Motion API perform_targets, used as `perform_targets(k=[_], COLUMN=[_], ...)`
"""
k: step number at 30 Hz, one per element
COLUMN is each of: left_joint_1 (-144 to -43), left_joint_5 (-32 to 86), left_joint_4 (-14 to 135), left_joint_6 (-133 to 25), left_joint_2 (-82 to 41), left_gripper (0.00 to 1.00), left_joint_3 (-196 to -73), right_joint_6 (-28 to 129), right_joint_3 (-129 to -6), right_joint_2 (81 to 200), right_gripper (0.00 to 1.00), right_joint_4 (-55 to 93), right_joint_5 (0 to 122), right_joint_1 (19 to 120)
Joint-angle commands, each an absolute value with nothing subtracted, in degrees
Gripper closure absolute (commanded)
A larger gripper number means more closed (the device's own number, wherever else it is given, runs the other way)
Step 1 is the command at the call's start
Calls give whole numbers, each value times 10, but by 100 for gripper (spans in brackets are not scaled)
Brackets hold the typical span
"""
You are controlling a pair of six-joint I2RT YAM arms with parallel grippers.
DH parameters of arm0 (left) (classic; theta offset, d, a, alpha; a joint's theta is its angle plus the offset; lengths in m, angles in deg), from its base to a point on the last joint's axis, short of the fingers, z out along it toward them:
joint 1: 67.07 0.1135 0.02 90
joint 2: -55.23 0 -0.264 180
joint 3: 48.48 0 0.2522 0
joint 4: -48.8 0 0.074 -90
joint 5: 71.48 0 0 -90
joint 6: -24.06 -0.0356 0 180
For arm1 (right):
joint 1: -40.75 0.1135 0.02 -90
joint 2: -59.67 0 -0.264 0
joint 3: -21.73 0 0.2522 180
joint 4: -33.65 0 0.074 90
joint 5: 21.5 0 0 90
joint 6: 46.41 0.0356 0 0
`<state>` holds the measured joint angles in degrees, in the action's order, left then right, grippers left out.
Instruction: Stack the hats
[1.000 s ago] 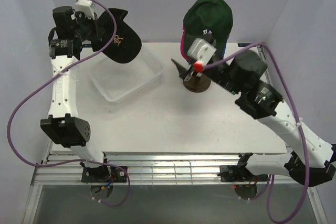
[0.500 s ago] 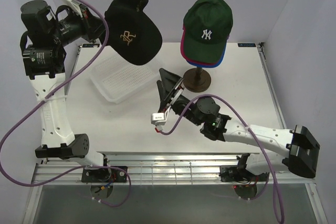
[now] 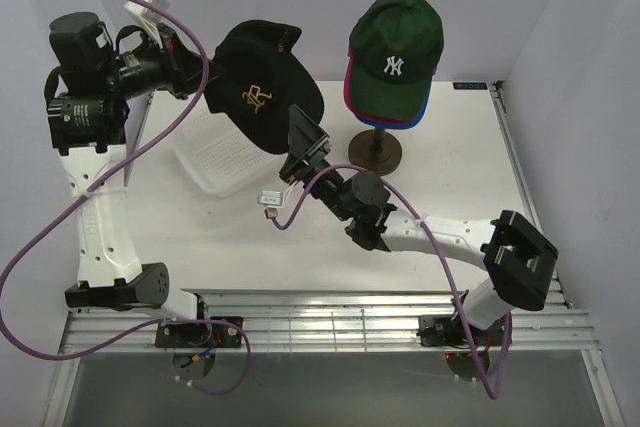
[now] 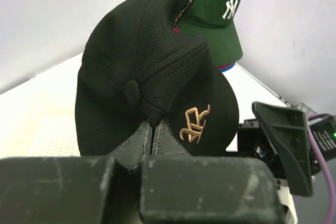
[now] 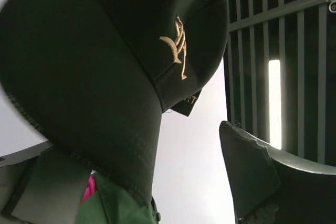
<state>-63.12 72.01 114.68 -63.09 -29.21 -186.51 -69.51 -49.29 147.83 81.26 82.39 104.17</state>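
left claw [image 4: 154, 129] clamped shut on crown of black fabric baseball cap with gold logo [image 3: 262, 97] | right claw [image 3: 303, 145] wide open, empty, newly swung in under its brim | dark green NY-logo cap [image 3: 395, 47] tops stack beyond right claw | last hat nearing stack

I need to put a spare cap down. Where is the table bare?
Bare table lies right of the mannequin stand, and in front of the basket at near left. Crowded mid-back: the black cap hangs over the open right hand.
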Motion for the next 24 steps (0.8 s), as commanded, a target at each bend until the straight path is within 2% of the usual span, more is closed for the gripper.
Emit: perform_targets(k=[1,2,5,6,7,8,9,10,12,13,14,17,19,20,24], left_joint_1=[-632,-632,-633,-633,-632,-632,-632,-633,-631,-629,-628,-627,-626,-626,-626], left_joint_5=[752,750,717,702,665,642,613,550,498,482,467,459,451,438,406], left_joint_4=[1152,1155,1167,1171,1179,1181,1182,1178,1171,1168,1168,1186,1206,1211,1237], left_joint_6=[-633,-636,-655,-656,-685,-694,-704,-712,-731,-737,-745,-755,-768,-773,-799], left_joint_2=[-261,-259,-255,-255,-256,-256,-256,-256,-254,-251,-250,-248,-251,-254,-256], left_gripper=[100,100,100,100,100,100,95,88,71,56,49,36,27,15,10], left_joint_3=[-1847,-1836,-1825,-1816,-1812,-1806,-1787,-1777,-1748,-1743,-1741,-1769,-1808,-1821,-1871], right_joint_6=[-727,-731,-737,-727,-716,-684,-662,-637,-514,-462,-343,-125,-51,16,161], right_joint_3=[-538,-543,-555,-560,-565,-578,-592,-607,-672,-701,-730,-846,-903,-921,-1001], right_joint_2=[1485,1488,1491,1491,1486,1483,1479,1472,1462,1453,1448,1444,1444,1447,1474], right_gripper=[0,23,49,77,91,92,92,92,92,92,92,92,92,92,92], right_joint_4=[884,883,868,859,847,837,817,756,658,592,452,211,118,36,-128], right_joint_5=[832,830,847,857,881,897,920,970,1015,1039,1043,1032,1019,1015,982], right_joint_1=[1038,1038,1048,1053,1067,1076,1085,1105,1121,1128,1130,1128,1128,1129,1123])
